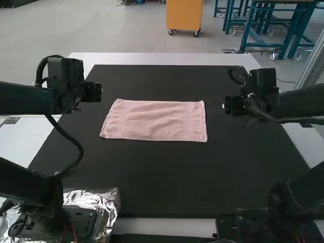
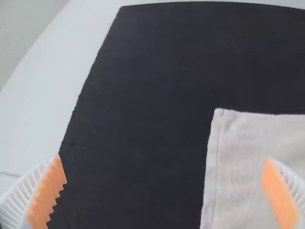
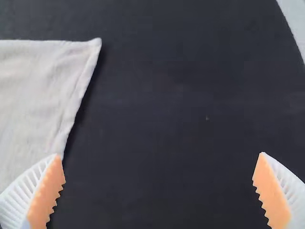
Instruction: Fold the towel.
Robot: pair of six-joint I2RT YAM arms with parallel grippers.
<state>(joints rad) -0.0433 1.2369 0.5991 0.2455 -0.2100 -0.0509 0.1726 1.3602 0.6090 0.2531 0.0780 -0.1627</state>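
A pink towel [image 1: 154,120] lies flat as a wide rectangle on the black mat, its left side slanting. In the high view my left gripper [image 1: 92,92] hangs off the towel's left end, and my right gripper [image 1: 228,105] is off its right end. The left wrist view has my left gripper [image 2: 164,191] open, one finger in front of the towel [image 2: 243,157] and the other over the mat. From the right wrist, my right gripper [image 3: 158,191] is also open, one finger beside the towel's edge [image 3: 43,95]. Nothing is between either pair of fingers but mat and towel surface below.
The black mat [image 1: 167,177] covers most of the white table [image 1: 167,58]. Crumpled foil [image 1: 109,202] lies at the near left by the left arm's base. A black cable [image 1: 76,147] loops down from the left arm.
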